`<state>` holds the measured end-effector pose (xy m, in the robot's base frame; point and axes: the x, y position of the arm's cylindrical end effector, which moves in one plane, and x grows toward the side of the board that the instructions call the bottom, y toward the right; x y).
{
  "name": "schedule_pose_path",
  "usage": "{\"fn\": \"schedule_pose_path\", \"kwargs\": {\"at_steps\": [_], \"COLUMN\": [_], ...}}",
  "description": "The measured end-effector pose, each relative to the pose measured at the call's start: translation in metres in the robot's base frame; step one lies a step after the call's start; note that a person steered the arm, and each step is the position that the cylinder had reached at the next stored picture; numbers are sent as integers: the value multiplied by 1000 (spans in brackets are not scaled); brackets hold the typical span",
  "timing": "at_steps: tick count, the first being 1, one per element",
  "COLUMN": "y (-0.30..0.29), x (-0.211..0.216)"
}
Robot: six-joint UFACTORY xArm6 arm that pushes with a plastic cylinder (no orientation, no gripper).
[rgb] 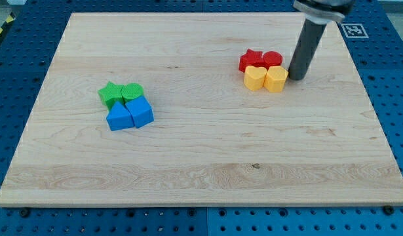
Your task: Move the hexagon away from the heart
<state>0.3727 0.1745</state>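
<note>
A yellow hexagon block (276, 79) sits at the view's upper right, touching a yellow heart block (255, 77) on its left. My tip (296, 78) rests on the board right against the hexagon's right side. A red star-like block (251, 60) and a red round block (272, 59) sit just above the two yellow blocks and touch them.
A second cluster lies at the view's left: a green star (110, 95), a green round block (132, 92), a blue triangle (118, 118) and a blue cube (141, 112). The wooden board (201, 170) is ringed by a blue perforated table.
</note>
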Motion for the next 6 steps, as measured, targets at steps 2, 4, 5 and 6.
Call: {"fn": "schedule_pose_path", "kwargs": {"at_steps": [2,4,5,6], "y": [-33,-43,-43,-43], "x": [8,47,59,79]}}
